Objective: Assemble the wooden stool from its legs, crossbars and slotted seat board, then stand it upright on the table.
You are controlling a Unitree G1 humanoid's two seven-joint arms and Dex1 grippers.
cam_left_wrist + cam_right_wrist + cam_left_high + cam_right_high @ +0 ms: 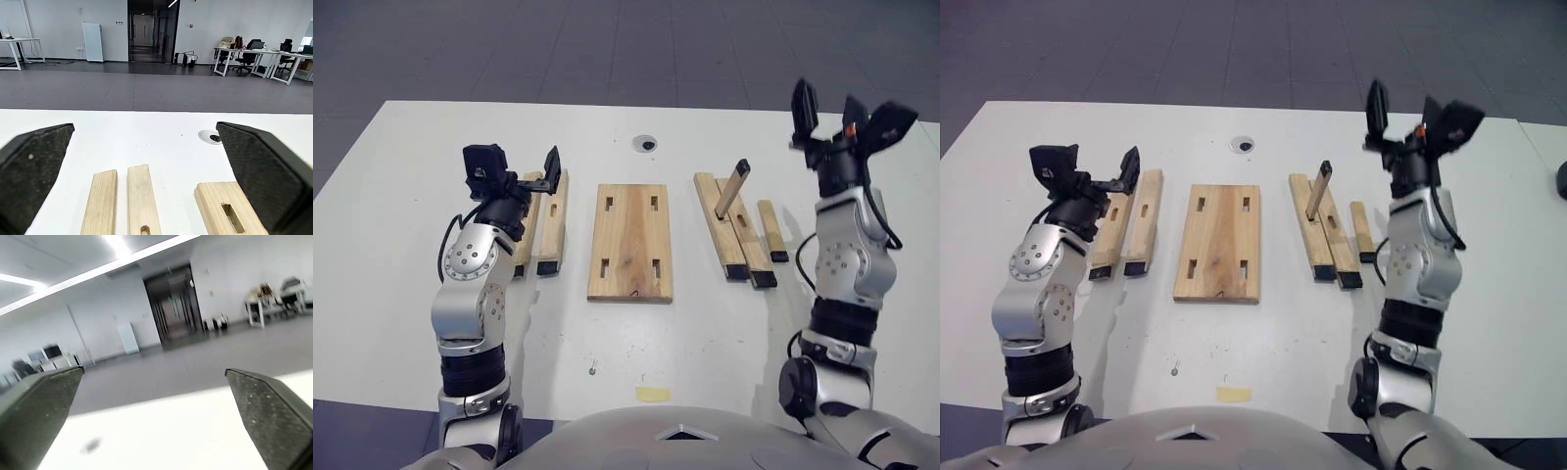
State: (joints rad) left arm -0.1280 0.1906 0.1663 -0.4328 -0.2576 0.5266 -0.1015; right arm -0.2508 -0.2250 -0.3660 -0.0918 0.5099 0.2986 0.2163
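Holding the left jaws wide and empty, low over two legs (553, 223) lying just left of the slotted seat board (629, 241), flat on the tabletop (411, 176). Holding the right jaws wide, empty, raised beyond the right-hand legs (717, 220), well apart.

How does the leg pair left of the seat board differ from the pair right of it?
The left leg pair lies bare; the right leg pair has a crossbar standing tilted on it. The open left gripper hangs above the left leg pair's far ends; a short bar lies beside the right leg pair. Both are pale wood with dark near ends, flat on the table.
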